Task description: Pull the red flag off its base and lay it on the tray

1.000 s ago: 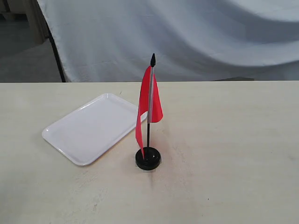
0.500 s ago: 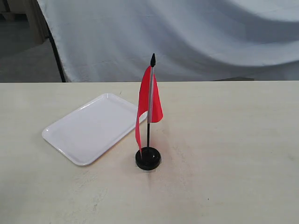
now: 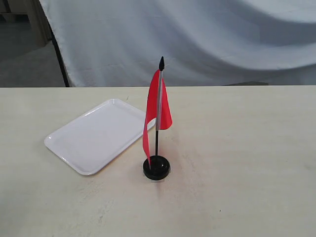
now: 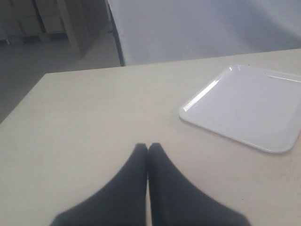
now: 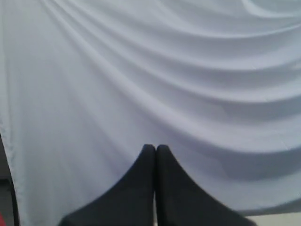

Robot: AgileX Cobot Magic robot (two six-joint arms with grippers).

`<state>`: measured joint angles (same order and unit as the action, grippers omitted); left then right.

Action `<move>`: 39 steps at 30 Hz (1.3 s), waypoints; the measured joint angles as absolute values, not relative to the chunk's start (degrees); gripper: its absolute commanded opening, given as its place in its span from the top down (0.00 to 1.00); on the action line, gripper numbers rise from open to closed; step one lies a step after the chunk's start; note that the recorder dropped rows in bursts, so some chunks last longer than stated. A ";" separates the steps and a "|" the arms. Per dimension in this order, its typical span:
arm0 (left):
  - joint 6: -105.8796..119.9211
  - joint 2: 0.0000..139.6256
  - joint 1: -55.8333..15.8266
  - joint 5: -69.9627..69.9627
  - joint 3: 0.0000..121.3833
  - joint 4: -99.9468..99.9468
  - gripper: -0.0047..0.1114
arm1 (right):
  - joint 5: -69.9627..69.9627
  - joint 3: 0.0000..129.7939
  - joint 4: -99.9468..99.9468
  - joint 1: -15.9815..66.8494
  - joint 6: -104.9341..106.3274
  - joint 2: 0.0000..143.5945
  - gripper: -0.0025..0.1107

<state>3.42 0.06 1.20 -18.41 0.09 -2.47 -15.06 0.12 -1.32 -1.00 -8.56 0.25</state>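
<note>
The red flag (image 3: pixel 157 109) stands upright in its round black base (image 3: pixel 157 168) near the middle of the table, its black tip pointing up. The white tray (image 3: pixel 97 135) lies flat to the left of the base, and it also shows as the tray (image 4: pixel 244 107) in the left wrist view. Neither arm appears in the exterior view. My left gripper (image 4: pixel 148 147) is shut on nothing above bare tabletop, short of the tray. My right gripper (image 5: pixel 155 148) is shut too, facing the draped cloth with nothing between its fingers.
A pale sheet (image 3: pixel 197 39) hangs behind the table's far edge. A dark stand leg (image 3: pixel 60 59) shows at the back left. The light wooden table (image 3: pixel 247 163) spreads wide to the right of the flag.
</note>
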 measured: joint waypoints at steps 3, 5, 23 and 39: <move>3.42 0.06 1.20 -18.41 0.09 -2.47 0.96 | -20.06 0.12 -1.32 -1.00 -10.55 0.25 0.98; 3.42 0.06 1.20 -18.41 0.09 -2.47 0.96 | -22.98 0.12 -1.32 -1.00 -13.76 0.25 0.98; 3.42 0.06 1.20 -18.41 0.09 -2.47 0.96 | -36.83 0.12 -9.54 -1.00 -34.46 10.61 0.98; 3.42 0.06 1.20 -18.41 0.09 -2.47 0.96 | -68.93 12.04 -29.16 -0.69 -26.50 76.74 0.98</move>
<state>3.42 0.06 1.20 -18.41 0.09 -2.47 -68.93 12.04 -29.16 -0.69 -26.50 76.74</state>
